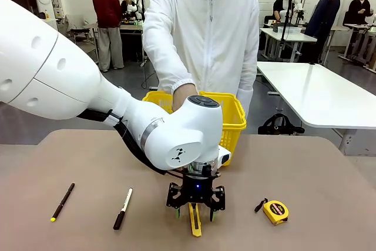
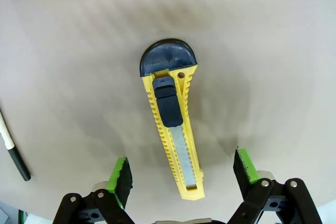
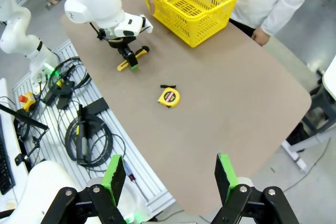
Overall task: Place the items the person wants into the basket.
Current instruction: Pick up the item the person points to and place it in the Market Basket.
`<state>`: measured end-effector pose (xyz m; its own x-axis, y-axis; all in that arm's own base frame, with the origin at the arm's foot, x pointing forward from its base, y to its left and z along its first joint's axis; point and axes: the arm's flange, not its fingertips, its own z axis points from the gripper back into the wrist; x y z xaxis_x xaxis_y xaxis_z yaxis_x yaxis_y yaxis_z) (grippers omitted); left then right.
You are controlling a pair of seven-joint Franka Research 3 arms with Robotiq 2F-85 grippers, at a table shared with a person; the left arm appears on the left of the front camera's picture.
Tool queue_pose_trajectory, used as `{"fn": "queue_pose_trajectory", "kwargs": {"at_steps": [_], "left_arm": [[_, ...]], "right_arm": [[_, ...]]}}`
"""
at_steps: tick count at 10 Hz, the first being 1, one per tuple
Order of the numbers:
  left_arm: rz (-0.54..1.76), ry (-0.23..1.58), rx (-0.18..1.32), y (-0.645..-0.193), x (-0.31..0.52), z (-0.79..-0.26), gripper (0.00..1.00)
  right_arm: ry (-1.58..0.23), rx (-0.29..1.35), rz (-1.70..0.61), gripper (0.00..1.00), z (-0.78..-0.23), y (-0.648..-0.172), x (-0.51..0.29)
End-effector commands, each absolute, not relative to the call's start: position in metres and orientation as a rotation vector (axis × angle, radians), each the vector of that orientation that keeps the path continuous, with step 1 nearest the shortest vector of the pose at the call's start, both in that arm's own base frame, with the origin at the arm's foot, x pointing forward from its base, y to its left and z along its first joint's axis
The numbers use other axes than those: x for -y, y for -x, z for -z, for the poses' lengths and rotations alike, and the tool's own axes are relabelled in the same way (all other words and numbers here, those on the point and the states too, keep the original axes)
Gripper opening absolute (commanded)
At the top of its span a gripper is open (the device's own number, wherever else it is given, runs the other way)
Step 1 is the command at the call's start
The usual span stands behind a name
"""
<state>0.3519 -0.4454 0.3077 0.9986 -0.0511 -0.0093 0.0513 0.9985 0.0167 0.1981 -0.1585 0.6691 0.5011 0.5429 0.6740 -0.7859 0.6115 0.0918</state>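
The yellow box-cutter knife (image 2: 170, 124) with a black end lies flat on the brown table. My left gripper (image 2: 182, 165) hangs open right over it, a green pad (image 2: 121, 174) on each side and not touching it. The front view has that gripper (image 1: 195, 207) low above the knife (image 1: 195, 223). A slim black pen (image 1: 62, 202) with a yellow tip lies at the front left. The yellow basket (image 1: 235, 116) stands at the far edge, and the person's hand (image 1: 183, 95) points down over its rim. My right gripper (image 3: 169, 174) is open and empty, high off the table's side.
A white marker (image 1: 123, 208) with a black cap lies between the pen and the knife. A round yellow tape measure (image 1: 275, 211) sits to the right. Cables and a rail (image 3: 79, 129) lie beside the table in the right wrist view.
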Motion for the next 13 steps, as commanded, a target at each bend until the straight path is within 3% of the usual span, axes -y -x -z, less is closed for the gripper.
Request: {"fn": "queue_pose_trajectory", "kwargs": {"at_steps": [1,2,3,4,5,7,8,10,13], "left_arm": [[0.063,-0.025,0.023,-0.3563,0.449,-0.3076,1.0],[0.072,-0.02,0.024,-0.356,0.4492,-0.3075,1.0],[0.111,-0.006,0.032,-0.3551,0.4489,-0.3092,0.46],[0.102,-0.003,0.03,-0.3559,0.4486,-0.3103,0.45],[0.101,0.001,0.025,-0.3561,0.4479,-0.3107,0.0],[0.1,-0.001,-0.002,-0.3558,0.4483,-0.3077,0.0],[0.101,0.001,-0.013,-0.3554,0.4486,-0.3069,0.21],[0.104,0.004,-0.029,-0.3546,0.4486,-0.3062,0.0],[0.108,0.005,-0.036,-0.354,0.448,-0.3057,0.0]], "right_arm": [[-0.443,0.659,-0.85,0.89,-0.6692,-0.1996,0.1578],[-0.443,0.659,-0.85,0.89,-0.6692,-0.1996,0.1578],[-0.443,0.659,-0.85,0.89,-0.6692,-0.1996,0.1578],[-0.443,0.659,-0.85,0.89,-0.6692,-0.1996,0.1578],[-0.443,0.659,-0.85,0.89,-0.6692,-0.1996,0.1578],[-0.443,0.659,-0.85,0.89,-0.6692,-0.1996,0.1578],[-0.443,0.659,-0.85,0.89,-0.6692,-0.1996,0.1578],[-0.443,0.659,-0.85,0.89,-0.6692,-0.1996,0.1578],[-0.443,0.659,-0.85,0.89,-0.6692,-0.1996,0.1578]]}}
